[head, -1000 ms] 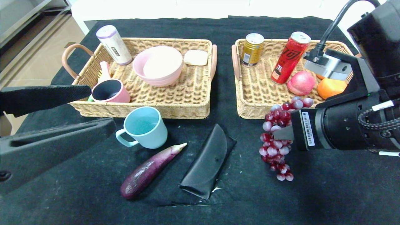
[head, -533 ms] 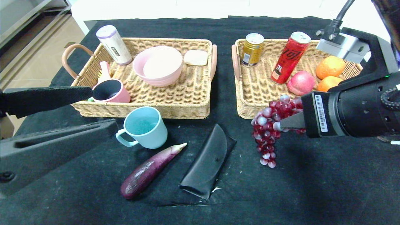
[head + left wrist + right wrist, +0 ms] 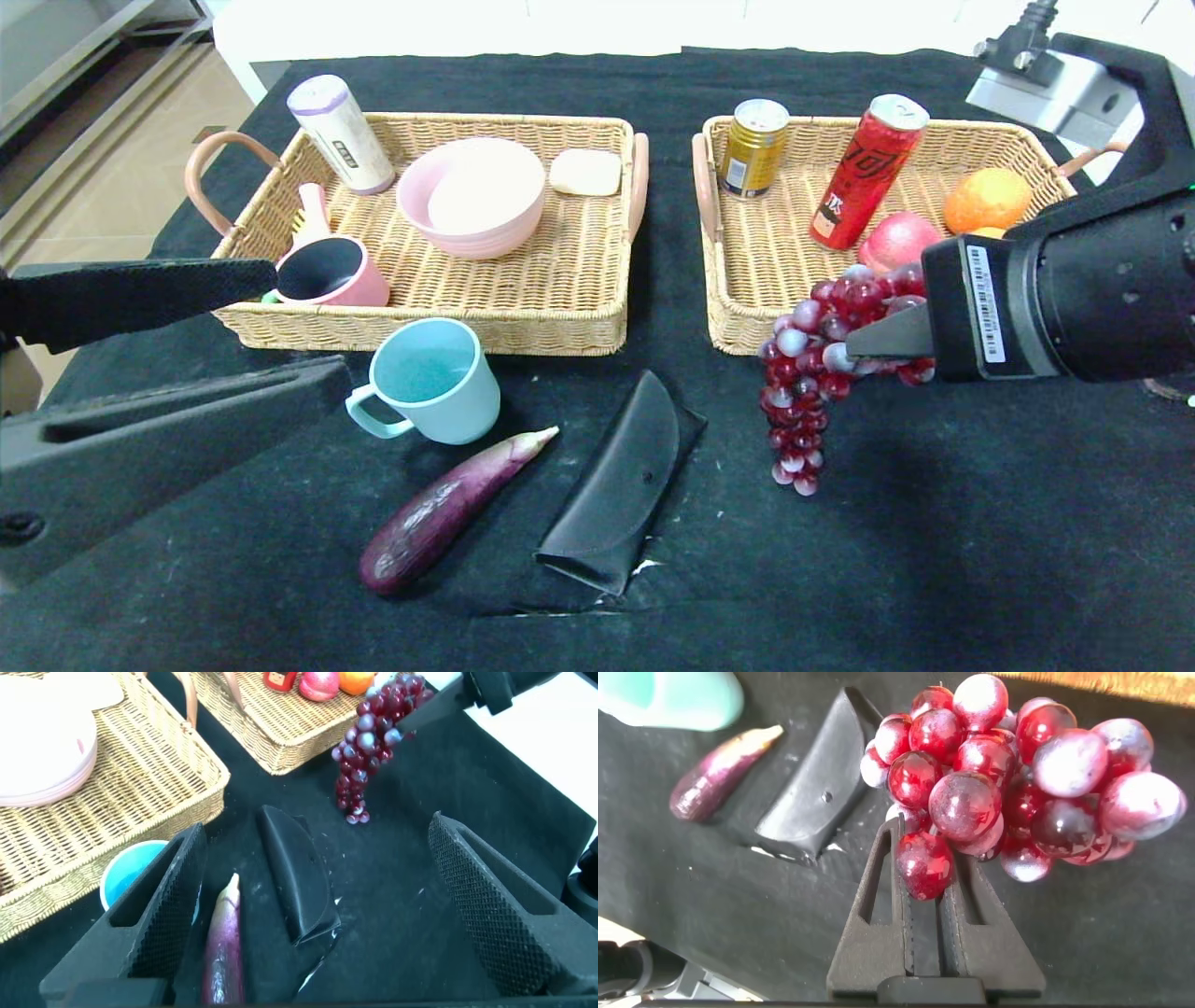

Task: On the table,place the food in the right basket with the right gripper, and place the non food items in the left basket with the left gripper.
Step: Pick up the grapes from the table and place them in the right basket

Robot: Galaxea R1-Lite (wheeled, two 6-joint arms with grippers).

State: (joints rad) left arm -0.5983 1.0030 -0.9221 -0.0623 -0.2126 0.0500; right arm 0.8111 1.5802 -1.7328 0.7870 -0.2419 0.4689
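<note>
My right gripper (image 3: 854, 350) is shut on a bunch of red grapes (image 3: 812, 373) and holds it in the air just in front of the right basket (image 3: 724, 308); the grapes also show in the right wrist view (image 3: 990, 775) and the left wrist view (image 3: 374, 737). My left gripper (image 3: 308, 905) is open and empty at the left, above the table. On the black cloth lie a purple eggplant (image 3: 448, 509), a black glasses case (image 3: 616, 485) and a teal mug (image 3: 429, 378). The left basket (image 3: 579, 327) holds a pink bowl, a pink cup, a bottle and a soap.
The right basket holds a gold can (image 3: 754, 147), a red can (image 3: 868, 173), a peach (image 3: 892, 238) and oranges (image 3: 988, 198). The cloth has a tear near the case (image 3: 597, 597). The floor and table edge lie at the far left.
My right gripper has lifted the grapes off the cloth and carried them up and back toward the right basket's front rim. The left arm has not moved.
</note>
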